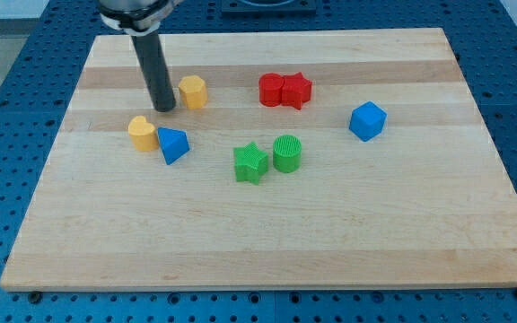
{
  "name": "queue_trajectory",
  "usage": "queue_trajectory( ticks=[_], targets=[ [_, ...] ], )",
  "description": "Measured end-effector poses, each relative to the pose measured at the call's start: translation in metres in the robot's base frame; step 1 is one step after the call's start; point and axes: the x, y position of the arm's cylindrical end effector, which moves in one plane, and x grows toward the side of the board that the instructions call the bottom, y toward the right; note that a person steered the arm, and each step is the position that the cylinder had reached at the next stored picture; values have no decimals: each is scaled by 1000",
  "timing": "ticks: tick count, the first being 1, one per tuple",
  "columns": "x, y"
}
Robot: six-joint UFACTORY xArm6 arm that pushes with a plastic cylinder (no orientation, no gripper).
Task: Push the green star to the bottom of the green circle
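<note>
The green star [250, 163] lies near the board's middle, touching or nearly touching the left side of the green circle [287, 153]. My tip [164, 109] is well up and to the view's left of both, just left of a yellow hexagon block [193, 91]. The tip touches no green block.
A yellow heart-like block [142, 133] and a blue triangular block [172, 144] sit below the tip. Two red blocks [284, 90] sit together at the upper middle. A blue block [367, 120] lies at the right. The wooden board [258, 242] rests on a blue pegboard.
</note>
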Motion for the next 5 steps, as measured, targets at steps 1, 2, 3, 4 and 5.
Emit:
queue_trajectory(
  ticks=[1, 2, 3, 4, 5],
  targets=[
    [-2, -17],
    [-14, -18],
    [-20, -11],
    [-20, 7],
    [-20, 28]
  ],
)
